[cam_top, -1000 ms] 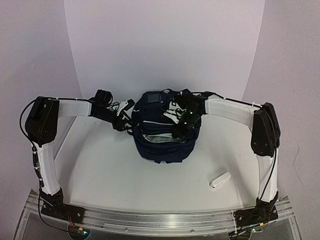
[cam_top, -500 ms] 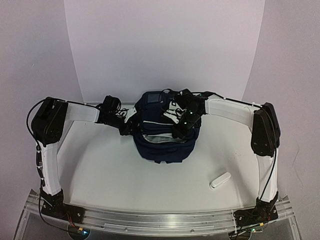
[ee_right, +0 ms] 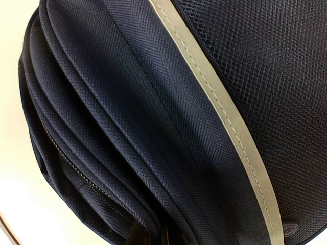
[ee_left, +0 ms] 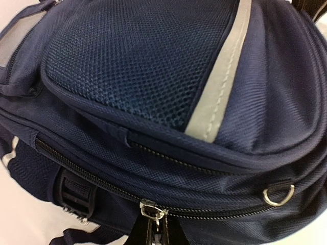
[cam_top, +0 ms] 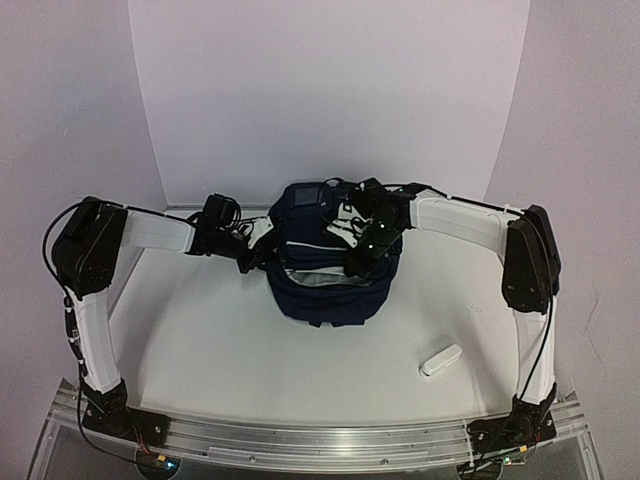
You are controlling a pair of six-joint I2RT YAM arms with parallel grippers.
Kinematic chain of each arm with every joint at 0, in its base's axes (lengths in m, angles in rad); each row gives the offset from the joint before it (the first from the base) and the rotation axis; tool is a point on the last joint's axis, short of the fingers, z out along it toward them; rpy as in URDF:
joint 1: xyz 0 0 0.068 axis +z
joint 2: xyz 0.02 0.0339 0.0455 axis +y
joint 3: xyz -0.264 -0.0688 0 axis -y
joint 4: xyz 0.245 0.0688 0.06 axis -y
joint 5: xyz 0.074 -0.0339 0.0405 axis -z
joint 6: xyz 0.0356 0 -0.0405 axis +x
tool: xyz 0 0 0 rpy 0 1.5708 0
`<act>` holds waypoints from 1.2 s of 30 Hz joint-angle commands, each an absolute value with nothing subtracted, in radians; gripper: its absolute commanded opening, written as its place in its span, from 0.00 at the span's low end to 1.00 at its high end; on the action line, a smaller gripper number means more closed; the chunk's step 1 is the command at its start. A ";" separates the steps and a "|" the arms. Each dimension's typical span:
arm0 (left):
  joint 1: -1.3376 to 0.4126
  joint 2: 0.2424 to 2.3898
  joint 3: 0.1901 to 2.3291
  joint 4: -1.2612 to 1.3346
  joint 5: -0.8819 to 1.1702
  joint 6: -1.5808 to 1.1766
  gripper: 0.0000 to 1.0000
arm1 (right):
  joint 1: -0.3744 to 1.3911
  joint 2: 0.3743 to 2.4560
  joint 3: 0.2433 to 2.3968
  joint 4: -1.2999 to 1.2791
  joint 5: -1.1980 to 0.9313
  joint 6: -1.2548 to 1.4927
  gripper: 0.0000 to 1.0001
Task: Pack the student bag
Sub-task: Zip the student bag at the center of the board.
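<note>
Here we see the table (cam_top: 200,340) carrying the student bag (cam_top: 325,290), which lies between our two pincers, just right of the left gripper (cam_top: 257,257) and directly under the right gripper (cam_top: 362,262). The left one is pinched tight on the metal zipper pull (ee_left: 151,212) at the bag's side. The right one is closed down among the bag's folds; whether it nips fabric we cannot tell. A small white piece (cam_top: 440,360) lies well nearer to us than the right pincer, apart from the bag.
</note>
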State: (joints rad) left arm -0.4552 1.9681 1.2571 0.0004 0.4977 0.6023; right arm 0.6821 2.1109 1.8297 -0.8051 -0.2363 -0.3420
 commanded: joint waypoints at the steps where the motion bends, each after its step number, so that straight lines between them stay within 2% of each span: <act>1: -0.472 1.855 1.227 -0.068 0.480 0.591 0.00 | 0.679 2.148 1.825 -0.864 -0.194 -0.301 0.00; 13: -0.624 1.758 1.153 -0.177 0.409 0.518 0.00 | 0.679 2.175 1.880 -0.862 -0.190 -0.257 0.00; 22: -0.772 1.736 1.124 0.006 0.425 0.251 0.00 | 0.680 2.173 1.882 -0.859 -0.236 -0.224 0.00; 30: -0.800 1.771 1.140 0.201 0.407 -0.052 0.00 | 0.693 2.144 1.873 -0.853 -0.306 -0.196 0.00; 36: -0.851 1.846 1.232 0.130 0.395 -0.072 0.00 | 0.694 2.147 1.920 -0.851 -0.314 -0.178 0.00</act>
